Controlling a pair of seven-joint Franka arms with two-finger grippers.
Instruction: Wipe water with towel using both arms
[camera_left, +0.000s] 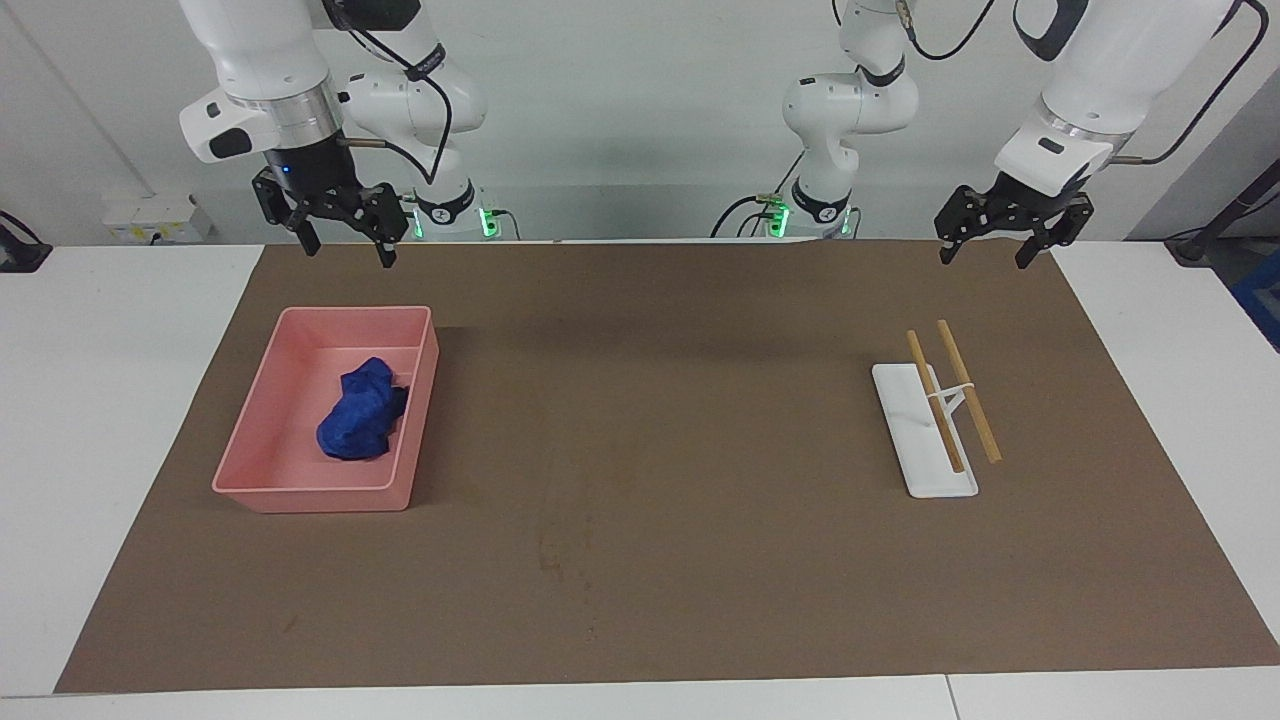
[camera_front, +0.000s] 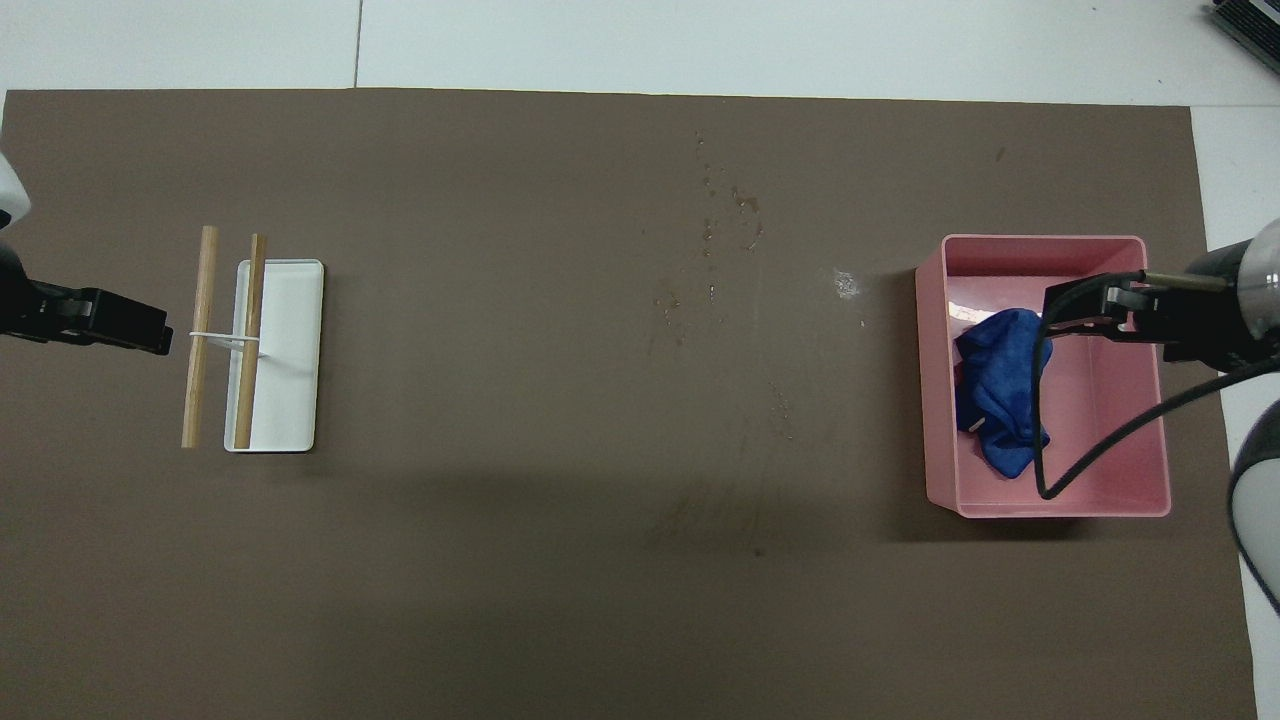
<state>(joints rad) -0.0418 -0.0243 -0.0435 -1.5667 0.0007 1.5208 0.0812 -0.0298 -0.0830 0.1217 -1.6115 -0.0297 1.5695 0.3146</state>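
Note:
The deep-blue towel (camera_left: 360, 410) lies crumpled in a pink tray (camera_left: 300, 495) toward the right arm's end of the table. It also shows in the overhead view (camera_front: 1000, 400), in the tray (camera_front: 1050, 508). My right gripper (camera_left: 345, 245) is open and empty, hanging high over the tray's end of the mat, well clear of the towel; the overhead view (camera_front: 1060, 310) shows it above the tray. My left gripper (camera_left: 985, 250) is open and empty, raised over the mat's other end (camera_front: 150, 330). Small wet specks (camera_front: 710, 240) dot the middle of the mat.
A brown mat (camera_left: 650, 450) covers most of the white table. A white flat plate (camera_left: 920, 440) with two wooden sticks (camera_left: 965, 390) held lengthwise above it by a white bracket lies toward the left arm's end, also in the overhead view (camera_front: 290, 350).

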